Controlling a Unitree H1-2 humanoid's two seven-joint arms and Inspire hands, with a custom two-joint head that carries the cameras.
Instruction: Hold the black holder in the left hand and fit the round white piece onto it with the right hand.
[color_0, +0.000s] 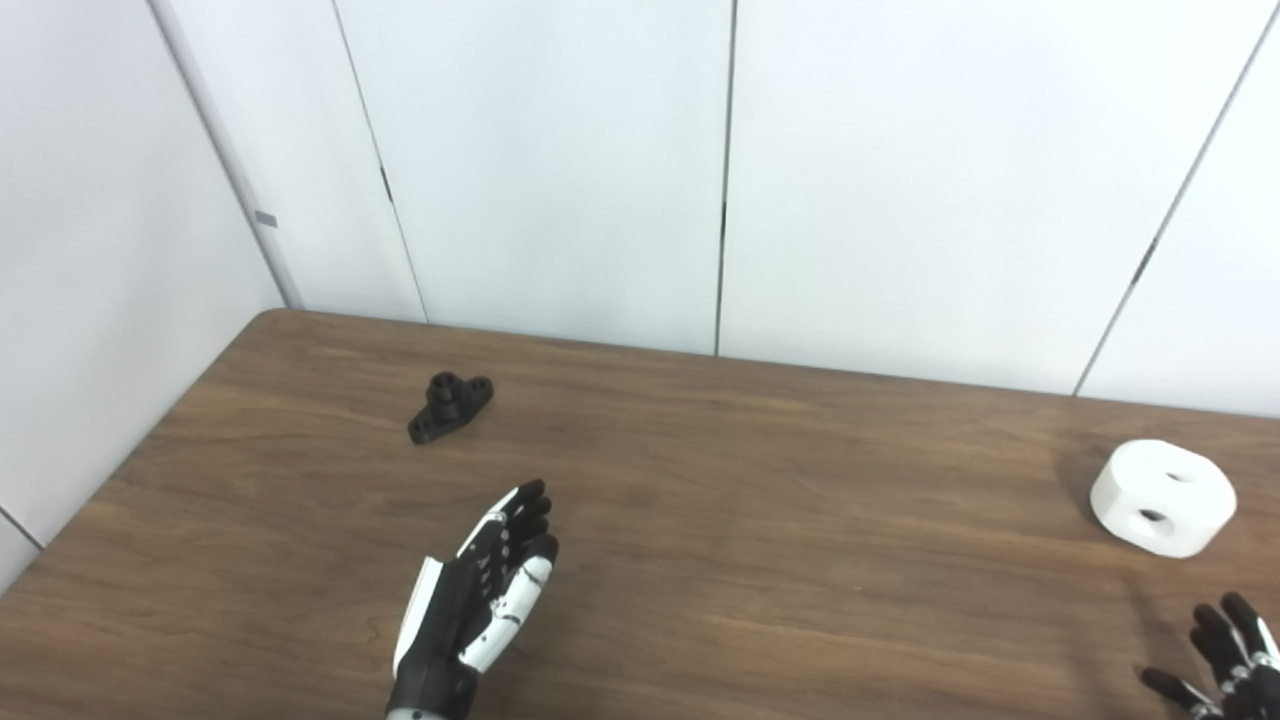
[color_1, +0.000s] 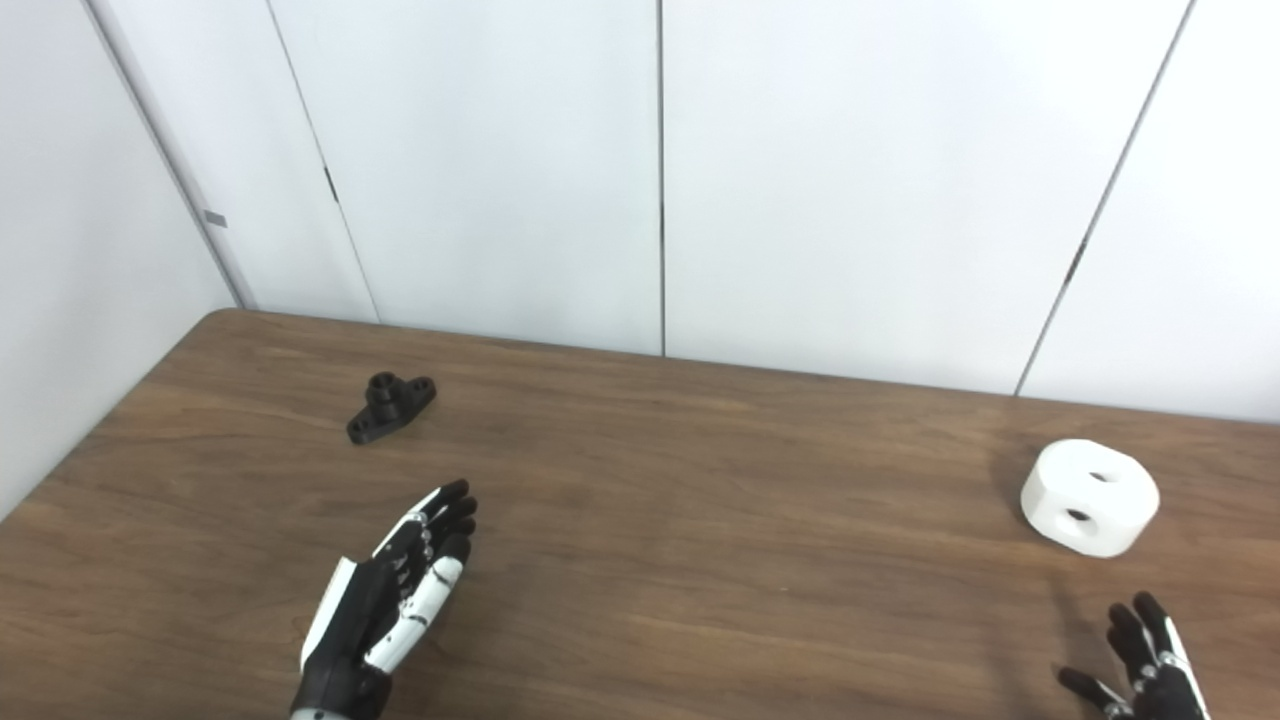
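The left robot hand (color_0: 480, 585) is seen over the brown tabletop (color_0: 760, 520), held edge-on with fingers extended and close together, grasping nothing. The black holder (color_0: 450, 406) is found lying flat on the tabletop beyond this robot hand and slightly to its left, near but apart from the fingertips. Well to the right, the white piece (color_0: 1163, 497) is shown resting on the tabletop, one hole visible in its upper face and one in its front side. The right robot hand (color_1: 1145, 660) is located just nearer than the white piece, cut by the frame edge, fingers spread and empty.
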